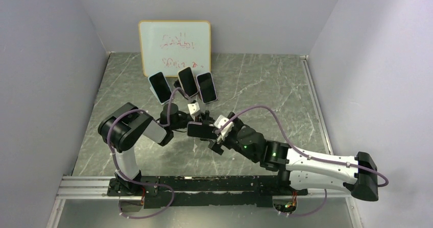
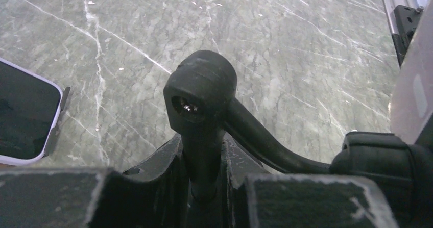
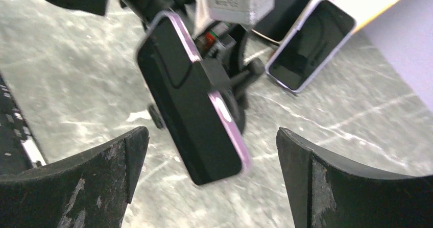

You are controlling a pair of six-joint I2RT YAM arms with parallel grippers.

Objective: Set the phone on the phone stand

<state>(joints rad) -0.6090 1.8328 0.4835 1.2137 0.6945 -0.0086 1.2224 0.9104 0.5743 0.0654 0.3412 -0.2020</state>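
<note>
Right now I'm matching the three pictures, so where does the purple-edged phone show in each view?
Top: the phone sits at the picture's centre.
Left wrist: probably the pale slab at the right edge, beyond the black stand; hard to tell.
Right wrist: centre, tilted, dark screen, purple rim.
Shared landmark: the grey marble table.

The top view looks down from above and behind the arm bases toward the back wall, covering the whole tabletop. The left wrist view looks over the left hand, close on the stand. The right wrist view looks out between the fingers of the right hand, close on the phone. All three share the tabletop; top and right wrist share the phone.
</note>
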